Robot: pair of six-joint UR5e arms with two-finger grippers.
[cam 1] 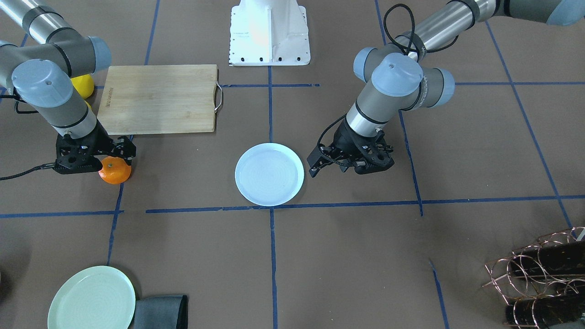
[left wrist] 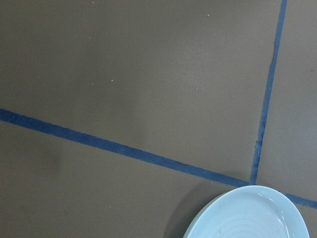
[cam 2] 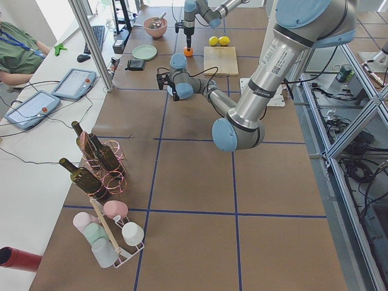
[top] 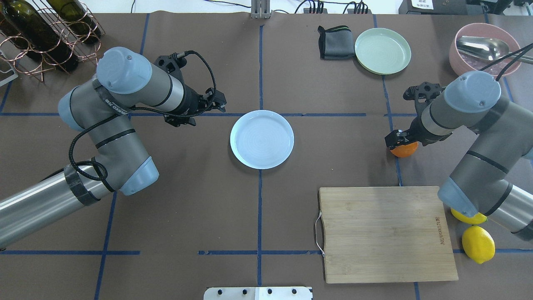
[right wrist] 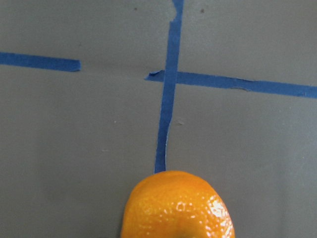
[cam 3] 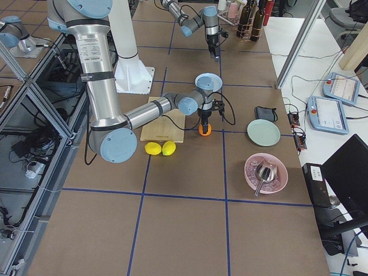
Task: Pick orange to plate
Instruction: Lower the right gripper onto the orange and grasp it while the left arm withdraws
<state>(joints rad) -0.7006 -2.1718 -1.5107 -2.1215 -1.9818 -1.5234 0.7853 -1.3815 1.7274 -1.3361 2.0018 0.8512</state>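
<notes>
Brown paper-covered counter w/ blue tape grid.

Right arm is doing the work. It's reaching down at the right side of the overhead view, w/ its jaws set low right over the fruit. The right jaws are wide open, but can't tell whether they've pinched it: the wrist cam shows only the fruit's top at the bottom edge, no fingers. I judge this is the grasp step, w/ pick not confirmed.

Left arm is parked just left of the white plate. Nothing seen in the left jaws, and they're wide open.

Pale wooden cutting board w/ wire handle is near-right and bare.

Copper wire rack, far-left, holds dark green bottles.

Round shallow white plate, bluish tint, is at centre and empty. That's the target.

Pale green plate, far-right, is also empty, w/ a grey folded cloth touching its left.

Pink bowl, far-right corner, has a metal ladle in it.

Small round bright-orange fruit sits on a tape line, well apart to the right of the white plate and just far of the board. It looks to be on the counter.

Two yellow lemons are near-right, beside the board. Not wanted.

Next: close to a firm pinch, lift straight, carry left to above the white plate, lower & let go gently. Round fruit may roll, so drop low & centred.
</notes>
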